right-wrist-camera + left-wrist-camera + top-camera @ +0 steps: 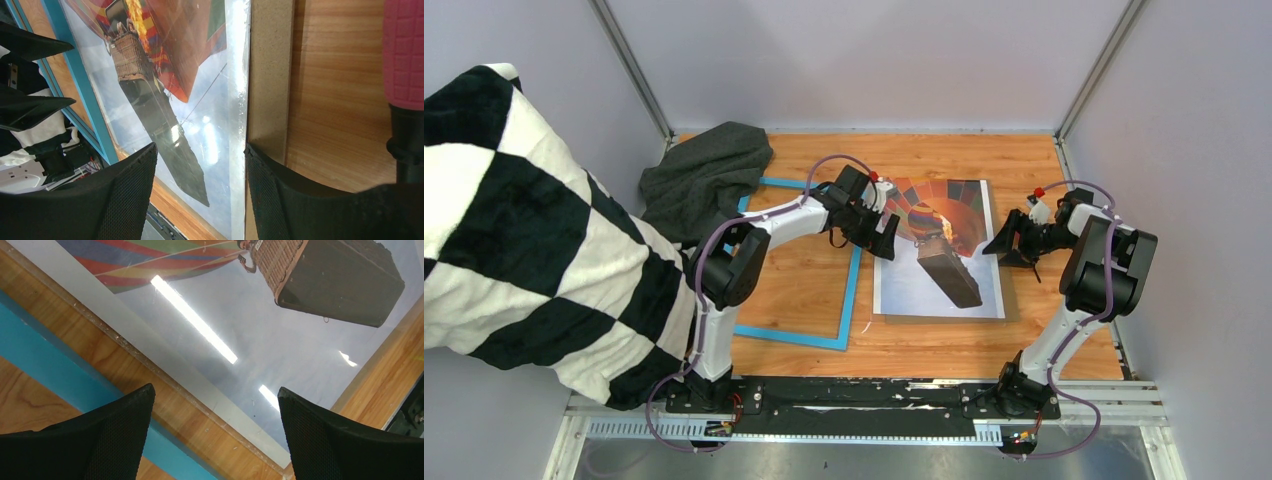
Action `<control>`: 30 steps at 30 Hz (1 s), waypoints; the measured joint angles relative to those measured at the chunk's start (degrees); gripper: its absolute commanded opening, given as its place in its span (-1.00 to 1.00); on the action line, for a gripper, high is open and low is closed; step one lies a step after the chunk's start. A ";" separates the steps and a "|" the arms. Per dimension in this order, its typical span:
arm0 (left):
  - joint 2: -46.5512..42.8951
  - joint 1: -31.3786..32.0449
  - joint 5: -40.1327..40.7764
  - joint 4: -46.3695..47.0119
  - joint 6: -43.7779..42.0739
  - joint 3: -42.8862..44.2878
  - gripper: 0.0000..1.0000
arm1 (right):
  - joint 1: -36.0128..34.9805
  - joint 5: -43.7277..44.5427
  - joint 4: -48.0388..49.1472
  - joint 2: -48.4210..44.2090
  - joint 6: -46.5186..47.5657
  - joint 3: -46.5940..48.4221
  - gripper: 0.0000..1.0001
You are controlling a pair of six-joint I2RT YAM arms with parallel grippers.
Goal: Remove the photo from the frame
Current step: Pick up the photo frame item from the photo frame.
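The photo [939, 285], a hot-air balloon print with a glossy surface, lies flat on the table to the right of the frame, on a brown backing board [270, 75]. The blue frame [802, 337] lies flat and separate, left of the photo. My left gripper [886, 236] hangs open above the photo's left edge, with nothing between its fingers. In the left wrist view the photo [280, 330] and a strip of the frame [45, 365] pass under the gripper [215, 405]. My right gripper [1014, 240] is open over the right edge of the photo [210, 125], holding nothing.
A dark grey cloth [709, 175] lies at the back left, over the frame's far corner. A big black-and-white checked cloth [524, 230] fills the left side. A pink ribbed object [404, 50] shows at the right of the right wrist view. Walls close in the table.
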State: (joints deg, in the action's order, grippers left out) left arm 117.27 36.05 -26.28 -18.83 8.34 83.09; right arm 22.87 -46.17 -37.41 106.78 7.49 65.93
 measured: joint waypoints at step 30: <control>3.76 2.21 3.61 -1.38 1.70 4.00 0.91 | 0.00 0.00 0.22 0.11 -0.24 -0.11 0.35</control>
State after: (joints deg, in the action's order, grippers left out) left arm 121.03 38.26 -22.68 -20.21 10.04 87.09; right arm 22.87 -46.17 -37.19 106.89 7.25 65.82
